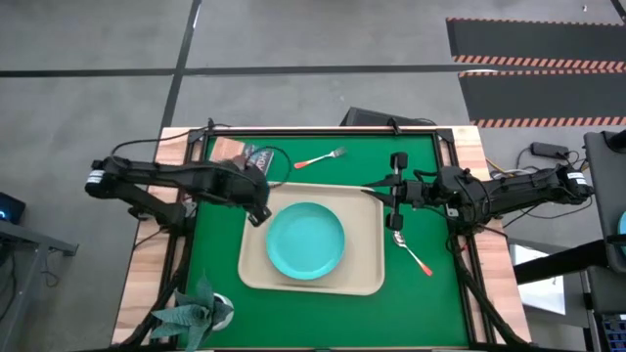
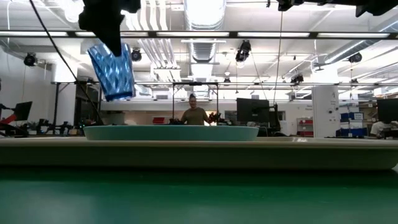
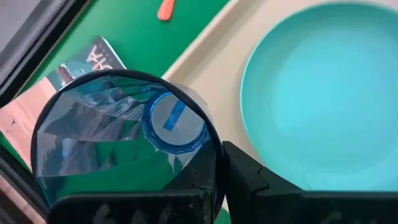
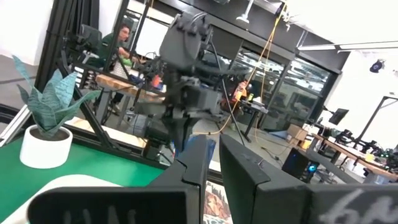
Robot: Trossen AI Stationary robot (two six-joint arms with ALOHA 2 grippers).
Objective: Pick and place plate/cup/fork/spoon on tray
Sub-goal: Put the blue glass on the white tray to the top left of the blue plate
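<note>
Plate (image 1: 305,241) inside tray (image 1: 364,279). Cup (image 2: 112,70) clamped in left gripper (image 1: 256,209), raised by tray's left rim. Fork (image 1: 320,158), spoon (image 1: 412,251) on mat. Right gripper (image 1: 393,192) narrow, empty, partly hidden.

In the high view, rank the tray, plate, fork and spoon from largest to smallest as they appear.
1. tray
2. plate
3. fork and spoon: they look about the same length, so no ranking between them.
</note>
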